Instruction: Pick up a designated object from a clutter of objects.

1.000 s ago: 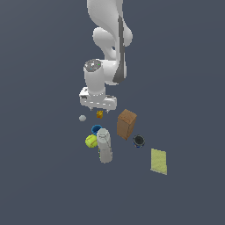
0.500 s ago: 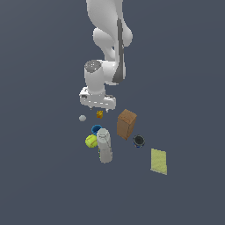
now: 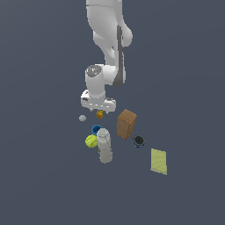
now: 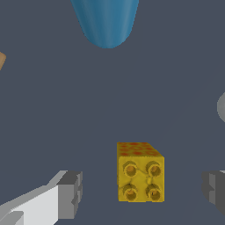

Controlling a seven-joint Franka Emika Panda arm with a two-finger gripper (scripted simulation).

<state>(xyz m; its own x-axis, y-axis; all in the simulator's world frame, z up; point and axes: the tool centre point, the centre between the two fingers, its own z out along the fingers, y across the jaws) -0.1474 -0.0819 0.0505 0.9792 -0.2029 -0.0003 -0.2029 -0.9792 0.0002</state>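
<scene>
Hanging directly over the orange-yellow brick (image 3: pixel 99 114), the gripper (image 3: pixel 99 110) had its jaws spread wide, one grey fingertip (image 4: pixel 70 194) on each side of the brick (image 4: pixel 140 172) with a clear gap on both sides, gripping nothing. With the brick as landmark, in the exterior view the tiny grey ball (image 3: pixel 82 117) lay near it toward the exterior view's left. The blue cup (image 3: pixel 96 129) sat just below the brick, with the yellow-green ball (image 3: pixel 91 141) and the white-grey bottle (image 3: pixel 104 145) beyond that cup, touching or nearly so. Toward the exterior view's right of the brick stood the brown box (image 3: pixel 126 124), then the black cup (image 3: pixel 139 140), and well apart the pale-yellow pad (image 3: pixel 158 161).
</scene>
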